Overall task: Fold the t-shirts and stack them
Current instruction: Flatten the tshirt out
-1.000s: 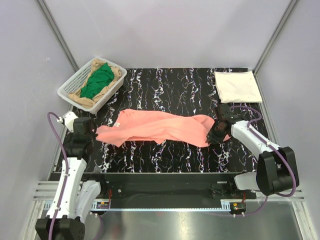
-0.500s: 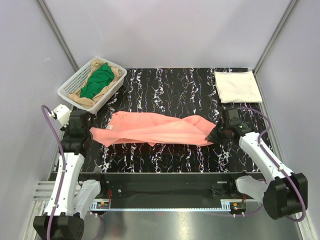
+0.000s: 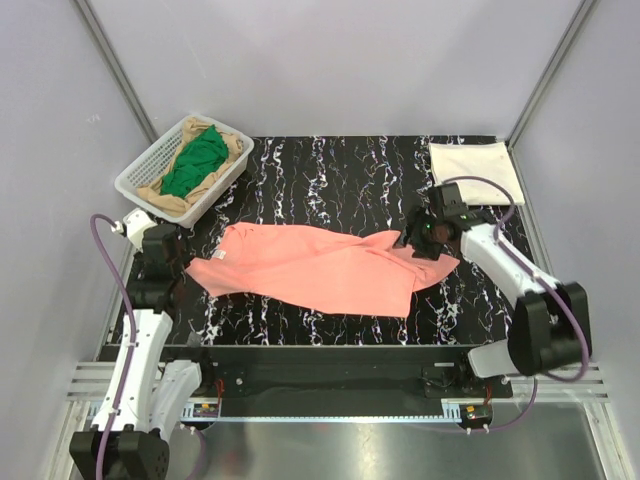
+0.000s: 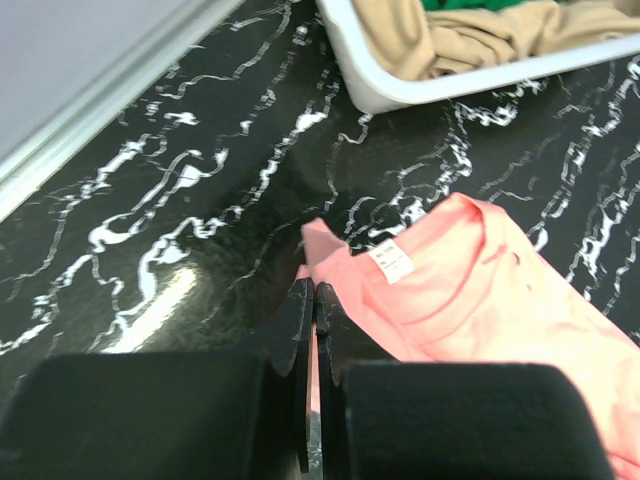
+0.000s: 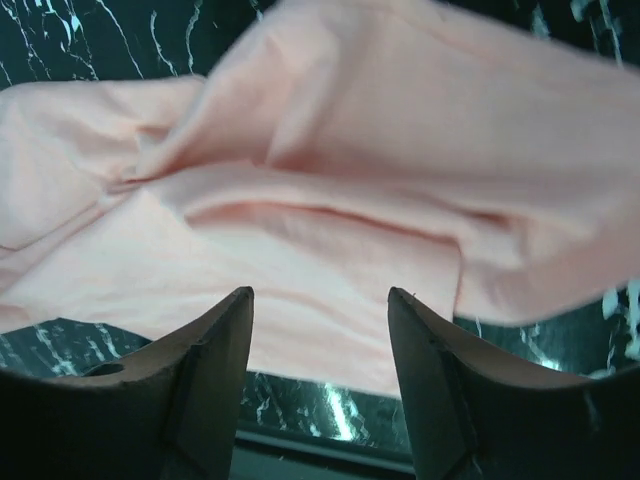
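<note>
Top view: a black, white-veined table sits between grey walls. The salmon-pink t-shirt lies rumpled across the centre, and a cream-white t-shirt is folded at upper right.

Left wrist: at bottom centre, the left gripper is pinched together on the pink hem.

Right wrist: the right gripper has its jaws spread, hovering over pink cloth.

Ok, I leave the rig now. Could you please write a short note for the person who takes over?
Left jaws: shut on the left edge of the salmon-pink t-shirt, lying mid-table.
Right jaws: open above its right end, empty.
Cream-white t-shirt lies folded, far right corner.
Green t-shirt and tan t-shirt wait in the basket.
Done: one fold.
Left: fold the other three, stack all.
</note>
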